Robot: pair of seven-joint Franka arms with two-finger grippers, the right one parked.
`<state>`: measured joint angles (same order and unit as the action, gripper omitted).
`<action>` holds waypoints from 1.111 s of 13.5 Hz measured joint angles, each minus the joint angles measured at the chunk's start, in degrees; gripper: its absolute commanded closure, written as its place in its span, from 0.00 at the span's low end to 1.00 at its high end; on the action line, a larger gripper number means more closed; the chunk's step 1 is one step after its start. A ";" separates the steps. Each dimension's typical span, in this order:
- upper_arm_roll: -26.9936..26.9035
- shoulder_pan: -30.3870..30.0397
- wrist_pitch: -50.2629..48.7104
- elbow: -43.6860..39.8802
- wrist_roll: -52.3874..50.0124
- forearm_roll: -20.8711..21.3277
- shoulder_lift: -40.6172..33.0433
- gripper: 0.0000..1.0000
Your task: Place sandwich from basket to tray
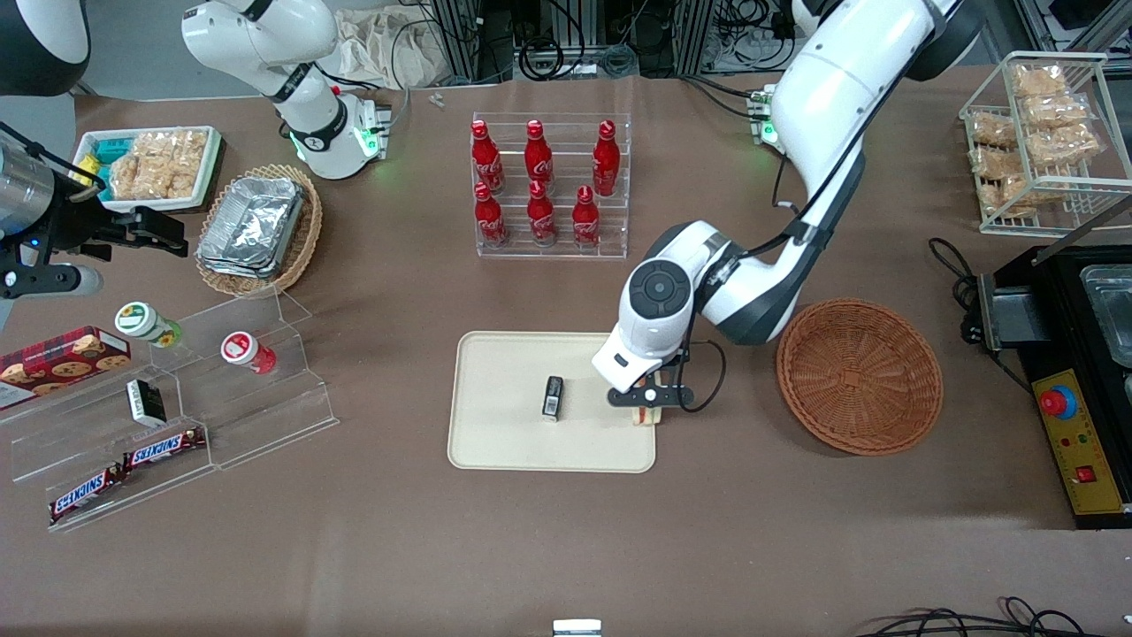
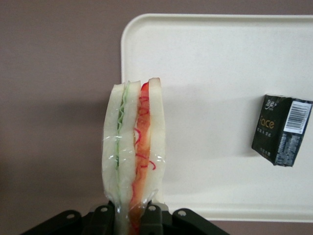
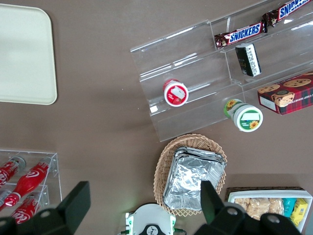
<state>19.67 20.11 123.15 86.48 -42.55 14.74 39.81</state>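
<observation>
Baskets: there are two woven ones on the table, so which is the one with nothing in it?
The reddish-brown basket, beside the tray where the gripper holds the sandwich. The lighter tan basket toward the parked arm's end holds foil containers.

A small black box [image 1: 553, 397] lies flat near the fingers, toward the parked arm's end of the counter [image 1: 566, 540]. Six red bottles [image 1: 539, 181] stand in a clear rack [image 1: 553, 186], farther from the front camera than the fingers. Foil containers [image 1: 252, 226] fill a tan wicker basket [image 1: 305, 234], and two chocolate bars [image 1: 124, 469] sit on clear steps [image 1: 256, 407], well apart from the fingers.
</observation>
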 measured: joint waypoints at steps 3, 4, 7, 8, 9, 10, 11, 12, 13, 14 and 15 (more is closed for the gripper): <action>0.08 1.05 3.32 -1.29 0.05 0.17 3.38 0.89; 0.07 1.13 3.38 -1.74 0.05 0.18 4.12 0.64; 0.06 1.13 3.42 -2.42 0.04 0.18 5.19 0.02; 0.06 1.13 3.42 -2.53 -0.02 0.18 5.19 0.01; 0.06 1.13 3.41 -2.63 -0.20 0.18 5.19 0.01; 0.06 1.12 3.41 -2.73 -0.61 0.17 5.19 0.01; 0.03 1.07 3.41 -2.91 -0.98 0.17 5.19 0.01; 0.01 0.88 3.28 -3.28 -1.16 0.13 5.14 0.01; 0.00 0.54 2.49 -3.83 -1.21 -0.20 4.86 0.01; -0.01 0.23 0.38 -4.57 -1.21 -0.95 4.27 0.01; -0.01 -0.02 -2.40 -5.55 -1.20 -1.68 3.47 0.01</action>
<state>19.65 20.09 120.75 80.93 -43.75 13.06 43.28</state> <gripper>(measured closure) 0.004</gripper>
